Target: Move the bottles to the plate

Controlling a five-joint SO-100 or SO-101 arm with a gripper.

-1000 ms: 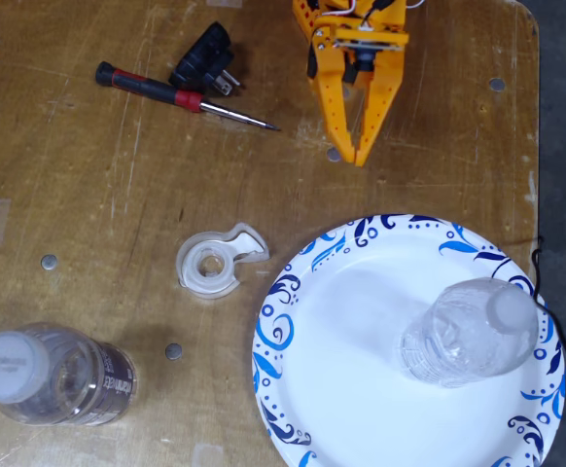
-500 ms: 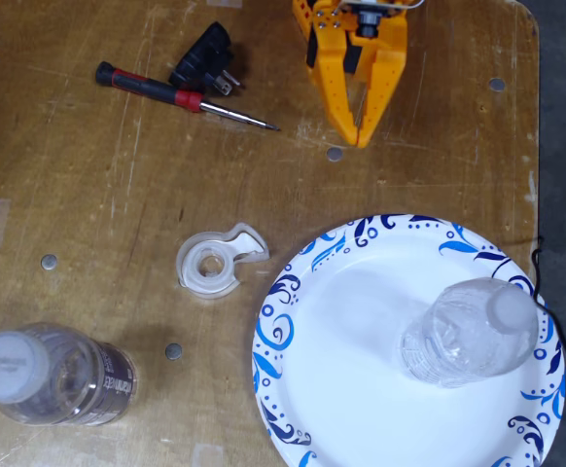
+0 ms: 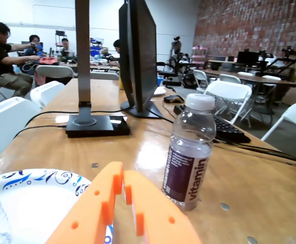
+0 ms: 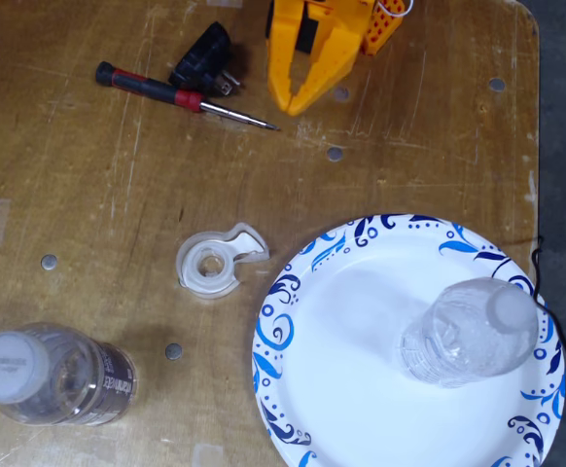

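- Orange gripper (image 4: 291,100) hangs empty near the table's far edge in the fixed view, its two fingers nearly together with only a thin gap between the tips; the wrist view shows the same narrow slit (image 3: 122,195) and nothing held in it.
- Crinkled bottle (image 4: 470,331), bare of any label, stands upright on the plate (image 4: 322,370), close to the plate's centre; that half of the job looks finished, which would explain why the arm is parked clear of it.
- Labelled bottle (image 4: 54,377), with a wide white cap and dark wrap, stands upright on bare wood at about 9 o'clock from the plate, well apart from it; in the wrist view it rises just right of the fingers (image 3: 189,152).
- Tape dispenser (image 4: 215,261) lies between the gripper and that bottle, a likely obstacle on a straight reach.
- Screwdriver (image 4: 181,97) and a black plug (image 4: 203,60) sit at about 9 o'clock from the gripper, outside the working path.
- Judged from this, the fingers must spread much wider before taking the labelled bottle.
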